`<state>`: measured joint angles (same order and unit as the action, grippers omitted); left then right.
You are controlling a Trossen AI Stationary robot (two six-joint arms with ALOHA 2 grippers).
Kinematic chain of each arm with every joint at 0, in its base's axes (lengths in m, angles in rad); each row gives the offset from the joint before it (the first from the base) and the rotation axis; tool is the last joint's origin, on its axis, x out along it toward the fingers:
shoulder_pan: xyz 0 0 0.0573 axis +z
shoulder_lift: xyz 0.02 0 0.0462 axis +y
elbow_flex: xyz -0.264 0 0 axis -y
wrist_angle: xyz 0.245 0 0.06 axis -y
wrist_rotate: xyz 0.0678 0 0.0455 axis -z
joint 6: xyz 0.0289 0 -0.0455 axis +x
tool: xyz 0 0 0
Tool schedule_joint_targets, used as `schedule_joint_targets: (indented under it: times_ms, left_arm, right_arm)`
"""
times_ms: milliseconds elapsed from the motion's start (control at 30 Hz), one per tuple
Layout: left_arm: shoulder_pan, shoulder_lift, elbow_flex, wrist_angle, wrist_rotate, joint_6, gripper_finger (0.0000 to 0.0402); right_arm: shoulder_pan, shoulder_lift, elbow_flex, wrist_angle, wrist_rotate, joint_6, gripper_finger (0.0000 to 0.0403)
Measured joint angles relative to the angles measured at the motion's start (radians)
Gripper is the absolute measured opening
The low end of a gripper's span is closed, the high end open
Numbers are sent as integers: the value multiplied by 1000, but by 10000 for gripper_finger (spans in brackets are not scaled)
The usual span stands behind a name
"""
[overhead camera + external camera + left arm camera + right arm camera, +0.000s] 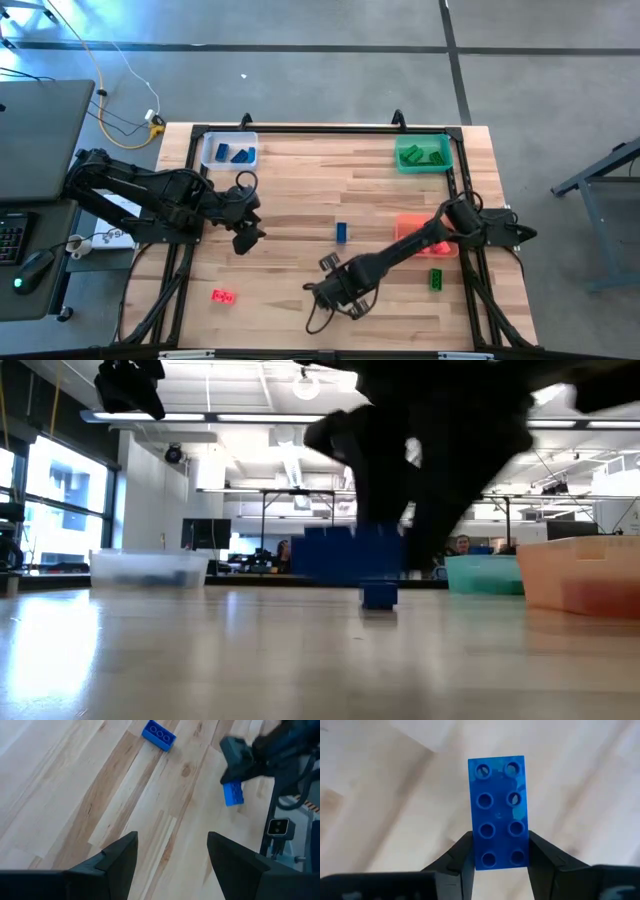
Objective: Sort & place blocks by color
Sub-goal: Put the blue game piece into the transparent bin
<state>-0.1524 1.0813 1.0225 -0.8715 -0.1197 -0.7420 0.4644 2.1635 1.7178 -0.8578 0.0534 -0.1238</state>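
My right gripper [500, 845] is shut on a blue block [497, 810] near the table's front middle, where its arm [335, 290] hides the block in the high view. The left wrist view shows that block [232, 794] under the right gripper [234, 777]. A second blue block [341, 232] lies flat mid-table, a red one [223, 296] near the front left and a green one [436, 279] at the front right. My left gripper [247, 236] hovers open left of centre, its fingers [120, 857] over bare wood. My right gripper pinches the blue block's two long sides near one end [517, 855] between its two fingers. The fingers come steeply from above and lie across the block. The block's studded top faces up, and in the low view the block [350, 550] hangs clear of the table.
A clear bin [208, 152] with blue blocks stands at the far left, a green bin [400, 160] with green blocks at the far right. An orange bin [408, 226] sits at the right, partly under the right arm. Bare wood lies between the arms.
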Motion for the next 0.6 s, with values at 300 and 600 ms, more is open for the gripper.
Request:
schedule_joint_targets:
  times_ms: [300,600]
  left_arm:
    - [0,0,0,0,0,73,225]
    - [1,0,0,-1,-33,110,225]
  right_arm:
    - [-78,-1,165,-239,158,-58,113]
    - [-163,-3,264,-346,241,31,113]
